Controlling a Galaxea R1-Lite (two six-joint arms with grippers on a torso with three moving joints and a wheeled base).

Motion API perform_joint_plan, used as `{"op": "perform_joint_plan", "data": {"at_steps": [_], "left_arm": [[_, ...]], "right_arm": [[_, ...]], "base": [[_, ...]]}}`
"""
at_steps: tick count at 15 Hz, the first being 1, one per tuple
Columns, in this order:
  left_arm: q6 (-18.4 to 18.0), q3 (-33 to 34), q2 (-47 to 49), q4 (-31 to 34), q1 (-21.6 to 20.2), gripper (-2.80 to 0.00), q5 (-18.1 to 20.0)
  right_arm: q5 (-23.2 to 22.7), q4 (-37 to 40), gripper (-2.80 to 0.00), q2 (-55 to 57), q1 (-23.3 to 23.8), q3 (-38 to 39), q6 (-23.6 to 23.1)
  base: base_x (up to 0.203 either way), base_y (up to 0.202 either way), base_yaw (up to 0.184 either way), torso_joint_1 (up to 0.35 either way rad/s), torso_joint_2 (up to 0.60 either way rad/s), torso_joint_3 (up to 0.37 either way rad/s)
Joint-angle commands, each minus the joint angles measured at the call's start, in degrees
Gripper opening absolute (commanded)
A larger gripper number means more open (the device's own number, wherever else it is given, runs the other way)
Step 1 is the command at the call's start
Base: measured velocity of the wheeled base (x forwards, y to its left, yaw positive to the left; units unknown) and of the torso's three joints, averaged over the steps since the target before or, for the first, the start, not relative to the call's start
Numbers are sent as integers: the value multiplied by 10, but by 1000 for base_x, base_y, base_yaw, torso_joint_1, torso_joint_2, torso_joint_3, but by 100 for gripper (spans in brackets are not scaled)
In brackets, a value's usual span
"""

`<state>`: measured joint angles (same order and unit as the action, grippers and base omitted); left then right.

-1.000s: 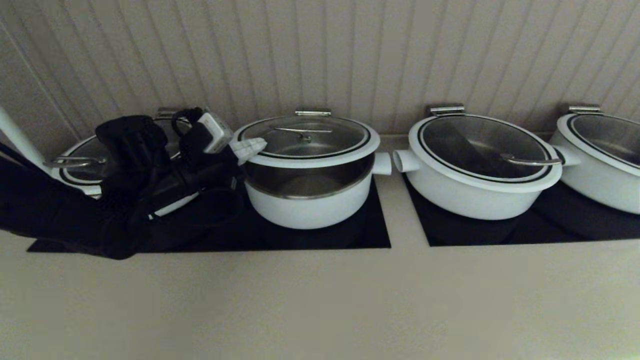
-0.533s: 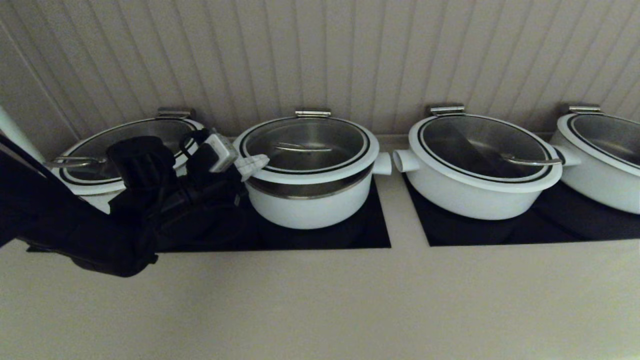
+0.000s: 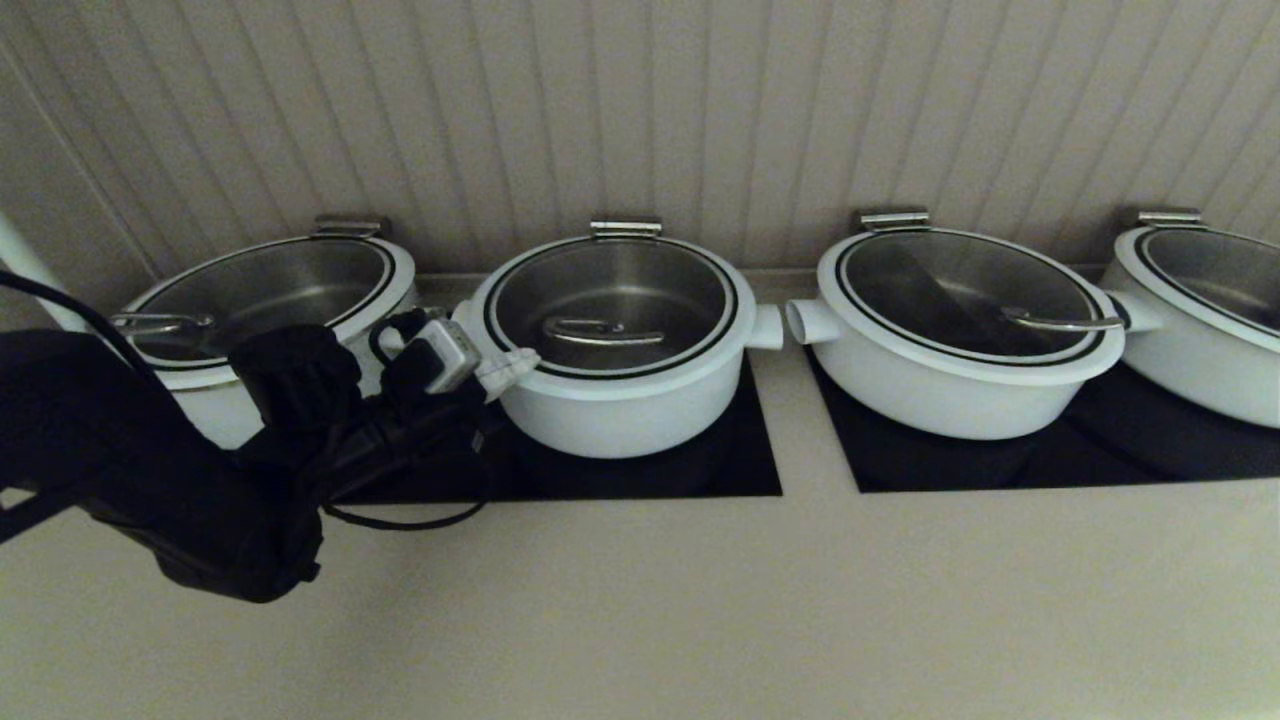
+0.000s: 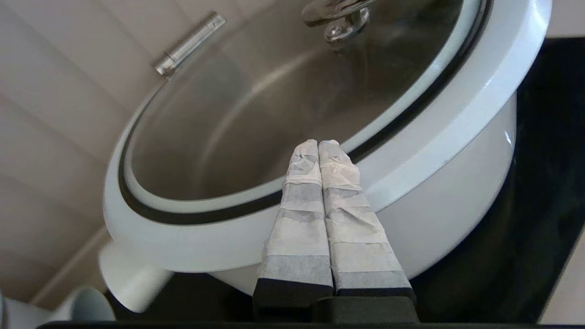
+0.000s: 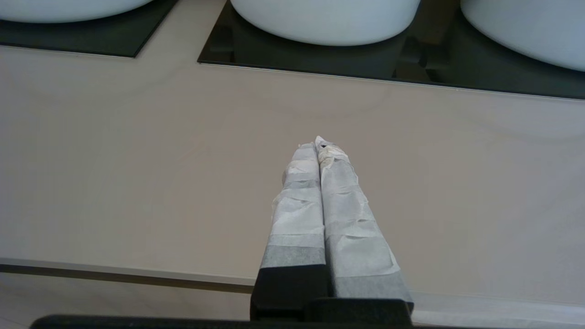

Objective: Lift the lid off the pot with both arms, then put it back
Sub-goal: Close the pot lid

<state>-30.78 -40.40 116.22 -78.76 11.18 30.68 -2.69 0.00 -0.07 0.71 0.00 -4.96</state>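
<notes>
The white pot (image 3: 620, 415), second from the left, stands on a black hob panel. Its glass lid (image 3: 615, 295) with a white rim and metal handle (image 3: 603, 330) sits down flat on it. My left gripper (image 3: 525, 362) is at the lid's left rim, fingers pressed together with nothing between them. In the left wrist view the shut gripper (image 4: 318, 145) lies against the lid's white rim (image 4: 411, 137), and the pot body (image 4: 457, 205) shows below. My right gripper (image 5: 320, 145) is shut and empty over the bare counter, out of the head view.
Three more lidded white pots stand in the row: one at the left (image 3: 260, 290), two at the right (image 3: 960, 330) (image 3: 1210, 310). Black hob panels (image 3: 740, 470) lie under them. The beige counter (image 3: 700, 600) runs in front, a panelled wall behind.
The lid, raised above the pot a second ago, has come down and now sits on it. My left arm has lowered with it.
</notes>
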Motion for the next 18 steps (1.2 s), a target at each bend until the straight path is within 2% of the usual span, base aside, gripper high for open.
{"op": "perform_joint_plan", "data": {"at_steps": [1, 8, 18], "left_arm": [[-2, 9, 18, -6, 0, -280, 2], [-2, 9, 22, -9, 0, -280, 3], [11, 21, -106, -8, -2, -280, -3]], "right_arm": [[0, 0, -280, 1, 0, 0, 0], [0, 0, -280, 1, 0, 0, 0], [0, 0, -280, 1, 0, 0, 0]], "base": [[0, 0, 0, 0, 0, 0], [0, 0, 0, 0, 0, 0], [0, 0, 0, 0, 0, 0]]}}
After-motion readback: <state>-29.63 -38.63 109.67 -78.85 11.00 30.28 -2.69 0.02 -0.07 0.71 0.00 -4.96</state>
